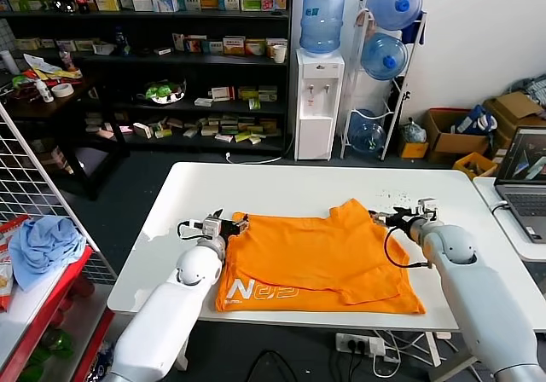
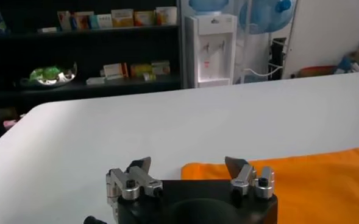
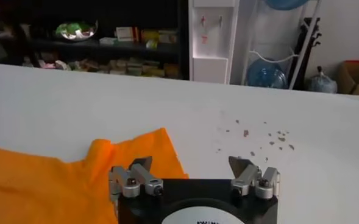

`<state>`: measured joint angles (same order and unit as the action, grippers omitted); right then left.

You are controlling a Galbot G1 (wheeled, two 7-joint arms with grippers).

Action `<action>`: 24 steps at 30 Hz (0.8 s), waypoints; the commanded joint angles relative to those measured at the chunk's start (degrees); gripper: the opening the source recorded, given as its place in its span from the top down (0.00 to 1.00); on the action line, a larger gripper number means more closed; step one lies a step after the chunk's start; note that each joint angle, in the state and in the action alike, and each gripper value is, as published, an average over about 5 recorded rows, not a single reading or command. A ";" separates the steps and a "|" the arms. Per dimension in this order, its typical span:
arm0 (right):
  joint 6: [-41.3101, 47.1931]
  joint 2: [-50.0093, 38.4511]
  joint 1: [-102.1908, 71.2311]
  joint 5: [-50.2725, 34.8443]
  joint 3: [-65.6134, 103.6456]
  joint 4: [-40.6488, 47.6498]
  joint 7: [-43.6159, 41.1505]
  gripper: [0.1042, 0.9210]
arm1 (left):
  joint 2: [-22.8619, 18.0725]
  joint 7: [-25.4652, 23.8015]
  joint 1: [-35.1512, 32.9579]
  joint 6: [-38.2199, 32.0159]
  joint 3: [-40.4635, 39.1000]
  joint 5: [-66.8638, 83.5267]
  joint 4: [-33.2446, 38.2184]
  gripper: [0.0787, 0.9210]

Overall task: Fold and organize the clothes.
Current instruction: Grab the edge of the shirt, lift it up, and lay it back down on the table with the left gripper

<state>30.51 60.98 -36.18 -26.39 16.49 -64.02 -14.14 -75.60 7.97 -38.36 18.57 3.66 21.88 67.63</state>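
Orange T-shirt [image 1: 316, 258] lay partly folded on white table [image 1: 196, 186]. Left gripper [image 1: 229, 224] and right gripper [image 1: 386, 219] flanked far edge, jaws spread, empty. Judged mid-fold; next move called for pinching corners.

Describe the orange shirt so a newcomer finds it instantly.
Start at the white table in front of the robot. The orange T-shirt lies flat on its near half, between the left claw and right claw. It is the only garment there, with a white logo near the front-left corner.
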 commanded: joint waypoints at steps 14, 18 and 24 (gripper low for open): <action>-2.08 5.37 4.10 4.87 -2.34 10.02 -1.12 0.40 | -0.89 -0.99 3.37 -0.27 0.07 -1.12 -8.10 0.29; -2.22 5.42 3.99 5.43 -2.48 9.97 -0.47 0.54 | -0.42 -1.05 2.50 -0.59 0.25 -1.05 -7.31 0.42; -2.10 5.38 3.82 4.28 -2.75 8.06 1.04 0.75 | 0.27 -0.90 0.75 -0.90 0.21 -0.92 -5.01 0.60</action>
<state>28.44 65.87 -32.66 -22.34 14.14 -55.84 -14.22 -75.53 7.01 -36.82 17.63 3.95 21.00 61.97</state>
